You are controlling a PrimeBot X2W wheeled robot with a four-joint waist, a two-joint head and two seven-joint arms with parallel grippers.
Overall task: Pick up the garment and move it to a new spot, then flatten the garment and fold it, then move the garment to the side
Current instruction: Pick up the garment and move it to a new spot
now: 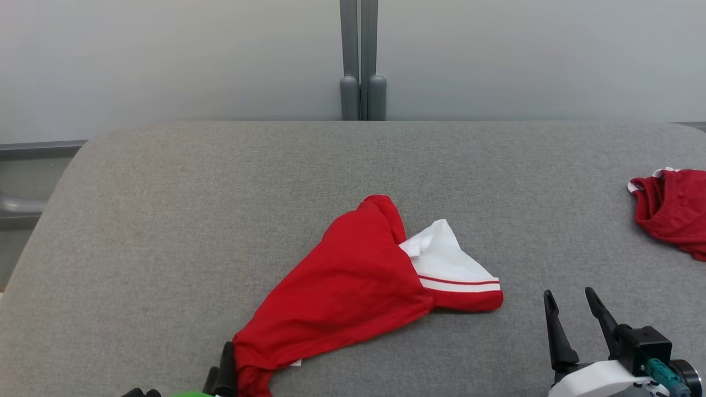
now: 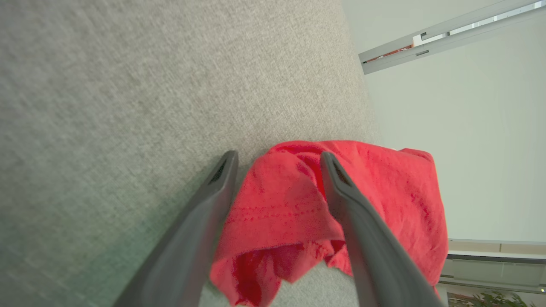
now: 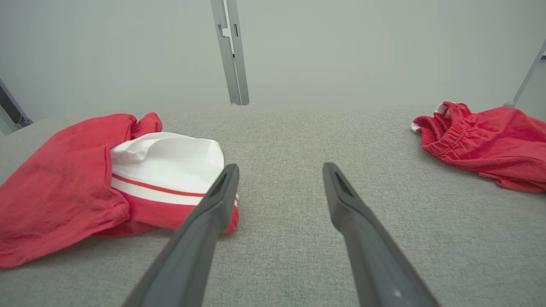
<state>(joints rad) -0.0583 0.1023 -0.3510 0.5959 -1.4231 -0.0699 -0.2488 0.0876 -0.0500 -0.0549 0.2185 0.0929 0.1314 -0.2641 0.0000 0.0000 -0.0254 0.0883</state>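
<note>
Straddles a corner of the red garment [image 1: 342, 281] with left end effector [image 2: 278, 157] spread, unclamped; holds right end effector [image 1: 569, 295] spread, garment to its left. Risks snagging cloth on withdrawal, crumpling it.

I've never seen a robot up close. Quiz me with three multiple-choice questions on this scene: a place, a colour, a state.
1. Where on the grey surface lies the second red garment? A) centre B) far right edge C) near left corner
2. What colours is the middle garment? A) blue and white B) all green C) red and white
3. How is the right gripper? A) open, holding nothing B) shut on cloth C) shut, empty
Answers: 1 B, it sits at the head view's right edge; 2 C, red body with a white panel; 3 A, its fingers stand apart over bare surface.
</note>
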